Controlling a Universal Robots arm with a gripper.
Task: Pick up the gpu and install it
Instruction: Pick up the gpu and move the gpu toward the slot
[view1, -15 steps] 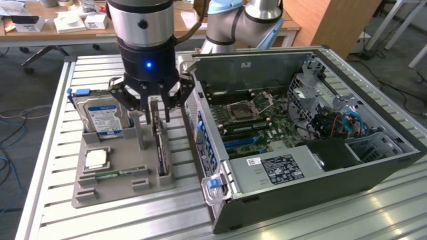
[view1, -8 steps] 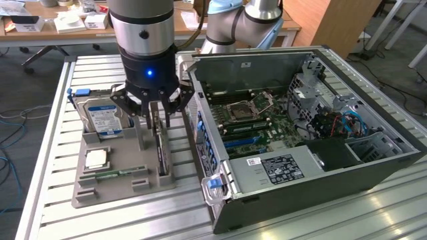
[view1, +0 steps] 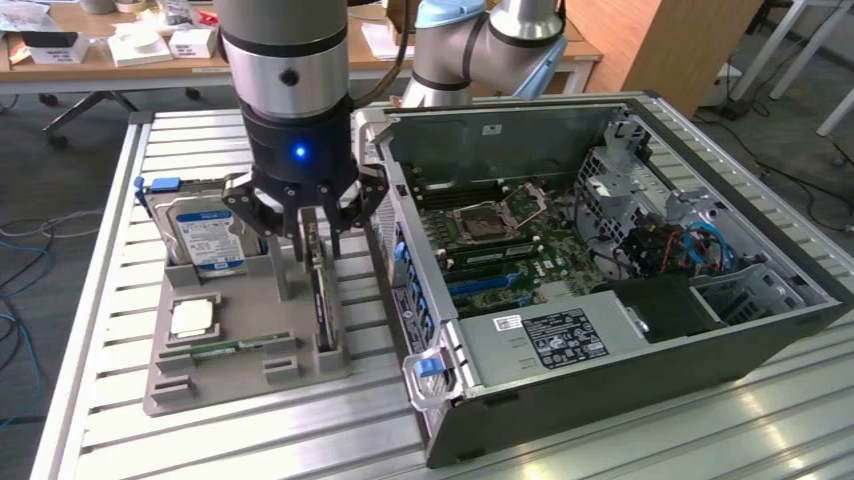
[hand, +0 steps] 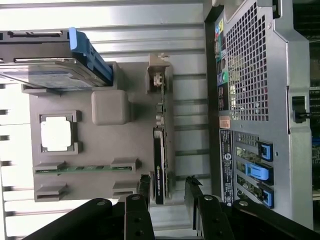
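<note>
The gpu (view1: 323, 305) is a thin dark card standing on its long edge in a slot of the grey holder tray (view1: 227, 385). My gripper (view1: 320, 238) hangs straight above the card's far end, open, with a finger on each side of it. From the wrist view, the gpu (hand: 159, 170) runs between the two black fingertips (hand: 144, 186), with clear gaps on both sides. The open computer case (view1: 694, 330) lies to the exterior view's right of the tray, its motherboard (view1: 534, 250) exposed.
The tray also carries a silver hard drive (view1: 207, 238) with a blue clip, a square processor (view1: 194, 318) and a slim green memory stick (view1: 230, 348). The case's rear panel (hand: 250, 100) stands close beside the gpu slot. Everything rests on a slatted metal table (view1: 120, 200).
</note>
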